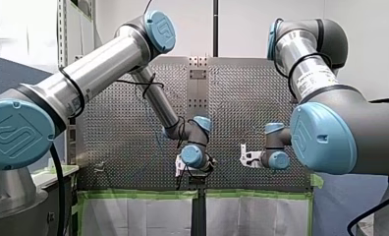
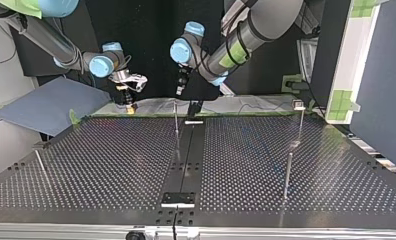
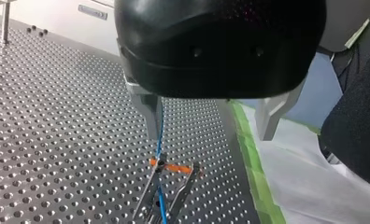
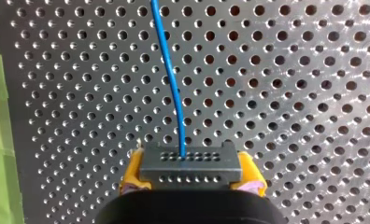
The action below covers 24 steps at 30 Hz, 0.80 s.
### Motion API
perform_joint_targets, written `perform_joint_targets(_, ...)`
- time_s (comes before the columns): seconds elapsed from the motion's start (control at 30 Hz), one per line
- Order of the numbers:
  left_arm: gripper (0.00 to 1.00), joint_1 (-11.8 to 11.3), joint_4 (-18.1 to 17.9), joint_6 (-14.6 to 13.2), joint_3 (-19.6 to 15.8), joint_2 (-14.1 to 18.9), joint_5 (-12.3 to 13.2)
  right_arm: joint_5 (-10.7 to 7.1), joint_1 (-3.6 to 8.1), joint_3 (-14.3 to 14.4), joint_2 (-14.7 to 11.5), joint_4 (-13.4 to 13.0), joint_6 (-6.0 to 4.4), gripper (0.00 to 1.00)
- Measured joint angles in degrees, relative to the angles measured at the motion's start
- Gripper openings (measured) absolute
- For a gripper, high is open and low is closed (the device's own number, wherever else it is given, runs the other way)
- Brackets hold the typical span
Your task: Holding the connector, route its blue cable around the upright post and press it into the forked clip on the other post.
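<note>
Right gripper clamped on connector; cable runs ahead over table. Left gripper wide open, empty, above clip. Routing step; next likely needs cable pressed into clip.

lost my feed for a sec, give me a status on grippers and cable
Right gripper shut on dark grey block connector, yellow pads. Left gripper open, thin blue cable beside one finger, running to forked metal clip. Nothing blocking seen.
</note>
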State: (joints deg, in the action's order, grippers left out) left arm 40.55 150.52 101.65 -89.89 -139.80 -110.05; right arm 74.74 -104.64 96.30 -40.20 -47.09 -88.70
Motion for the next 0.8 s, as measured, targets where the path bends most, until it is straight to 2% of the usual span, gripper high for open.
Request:
perform_joint_targets(0.37,1.00,0.02,0.38,2.29,-0.01,-0.04,-3.12,-0.02,0.00,0.00,0.02,0.13,0.00,0.00)
perform_joint_targets(0.8,1.00,0.03,0.31,2.41,-0.01,-0.03,-3.38,-0.02,0.00,0.00,0.01,-0.03,0.00,0.00)
